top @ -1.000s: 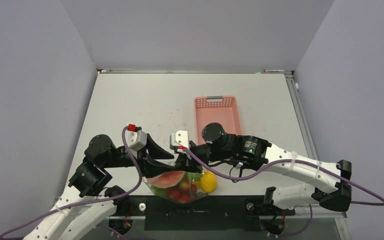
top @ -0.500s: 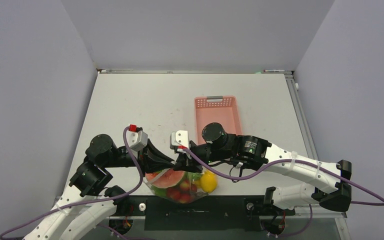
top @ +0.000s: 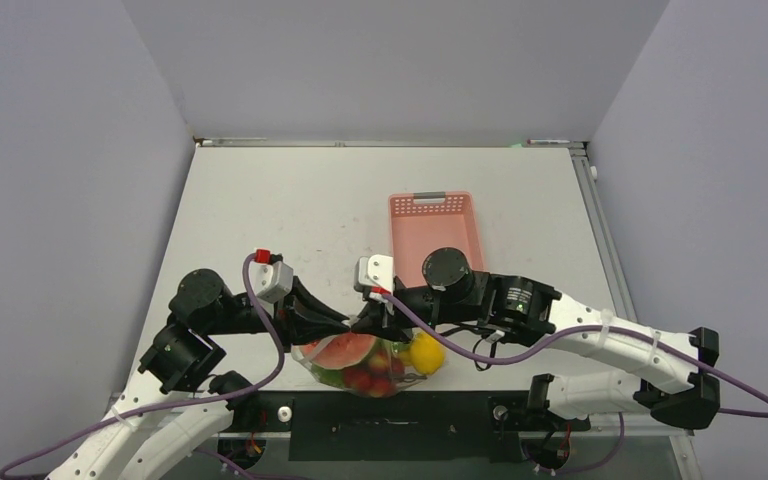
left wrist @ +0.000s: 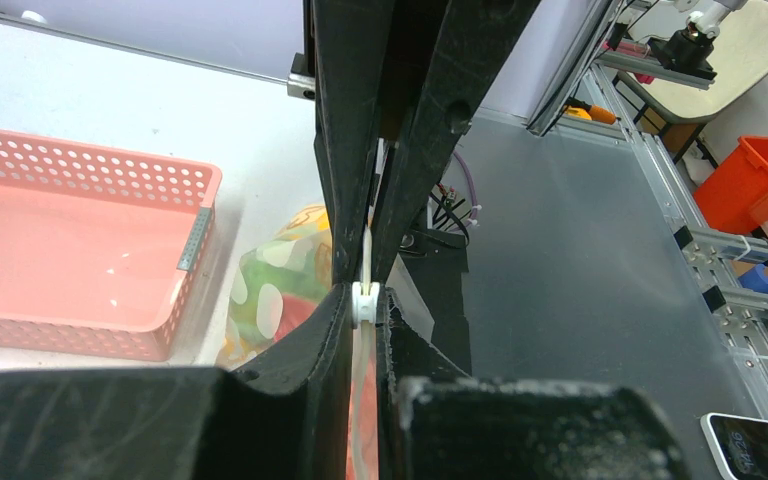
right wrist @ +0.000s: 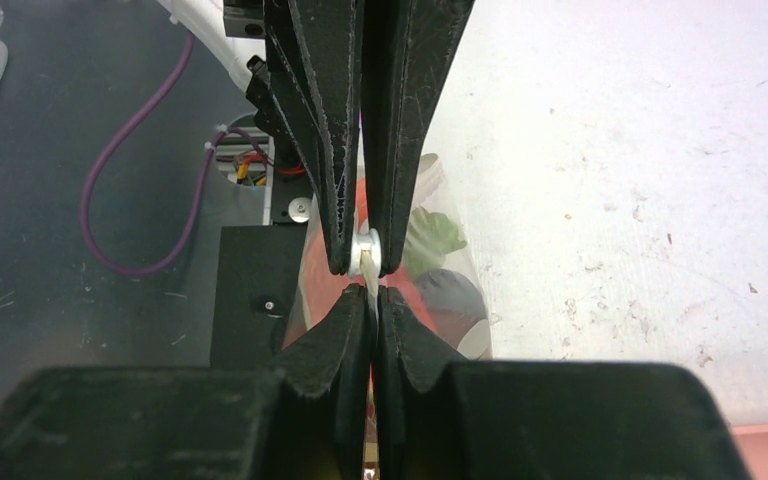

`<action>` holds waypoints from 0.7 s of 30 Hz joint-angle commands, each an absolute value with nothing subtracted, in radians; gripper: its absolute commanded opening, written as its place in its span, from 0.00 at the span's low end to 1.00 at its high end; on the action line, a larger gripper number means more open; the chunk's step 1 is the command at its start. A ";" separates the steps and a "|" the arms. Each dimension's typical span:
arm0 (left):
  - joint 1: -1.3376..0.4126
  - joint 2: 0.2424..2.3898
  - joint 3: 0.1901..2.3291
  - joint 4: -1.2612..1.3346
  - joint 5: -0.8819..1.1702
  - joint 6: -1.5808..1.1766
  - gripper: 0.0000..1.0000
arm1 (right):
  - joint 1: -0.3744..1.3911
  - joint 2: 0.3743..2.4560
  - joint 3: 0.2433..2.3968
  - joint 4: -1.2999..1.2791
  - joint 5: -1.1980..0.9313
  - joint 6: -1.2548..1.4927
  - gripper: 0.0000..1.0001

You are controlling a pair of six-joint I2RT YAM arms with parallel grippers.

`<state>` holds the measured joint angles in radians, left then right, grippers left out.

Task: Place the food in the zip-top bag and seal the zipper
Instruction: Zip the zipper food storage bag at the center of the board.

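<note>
Worktop (top: 290, 210) carries pink basket (top: 435, 230). Clear bag (top: 360, 368) sits just near-left of the basket at the front edge, with food (top: 345, 352) inside. Left pincer (left wrist: 364, 296) and right pincer (right wrist: 371, 296) meet tip to tip over the bag, nearward of the basket, both pinched tight on the zipper (right wrist: 366, 250).
</note>
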<state>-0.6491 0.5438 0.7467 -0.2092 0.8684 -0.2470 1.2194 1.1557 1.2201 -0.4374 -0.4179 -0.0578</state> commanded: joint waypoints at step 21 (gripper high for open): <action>-0.650 0.559 0.742 -0.234 0.890 -0.224 0.00 | 1.222 0.922 1.227 -0.185 -0.131 -0.045 0.05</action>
